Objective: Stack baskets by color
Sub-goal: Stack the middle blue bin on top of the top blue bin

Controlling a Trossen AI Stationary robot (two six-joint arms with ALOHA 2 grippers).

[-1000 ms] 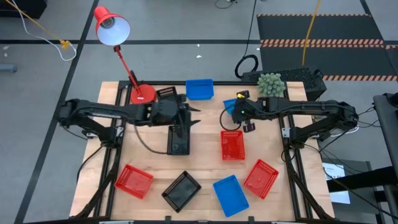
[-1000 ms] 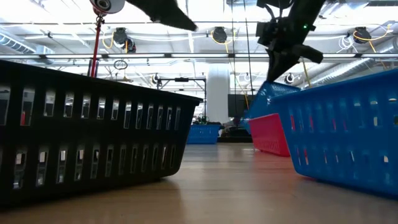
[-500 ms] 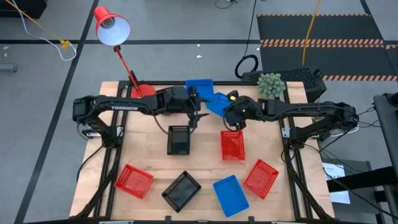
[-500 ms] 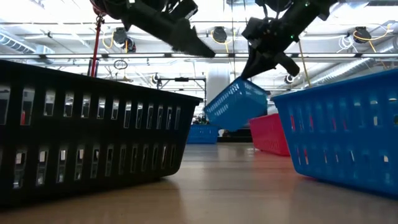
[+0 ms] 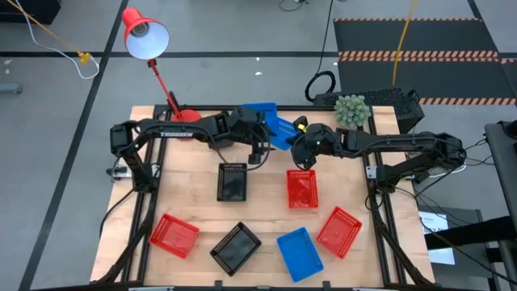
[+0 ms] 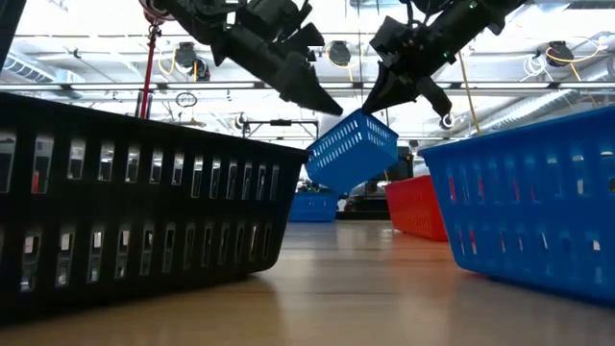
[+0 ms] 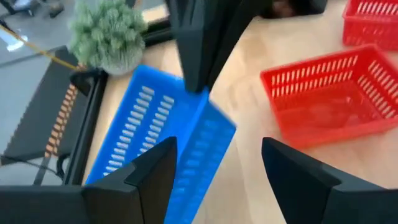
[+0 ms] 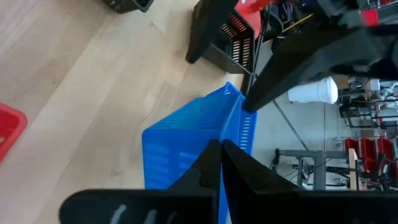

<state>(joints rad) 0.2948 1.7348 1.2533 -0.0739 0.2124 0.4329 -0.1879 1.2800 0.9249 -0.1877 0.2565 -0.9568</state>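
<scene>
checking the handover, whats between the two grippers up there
A tilted blue basket, lifted off the table. The right gripper is shut on its rim; the open left gripper reaches in from the other side. The low view shows it best.

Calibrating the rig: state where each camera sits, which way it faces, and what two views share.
High: overhead, straight down on the table; both arms show.
Low: table-top height, level across; both arms enter from above.
Left wrist: past the open left hand toward the lifted blue basket.
Right wrist: past the shut right hand pinching that basket.
Shared: every view shows the lifted blue basket.
</scene>
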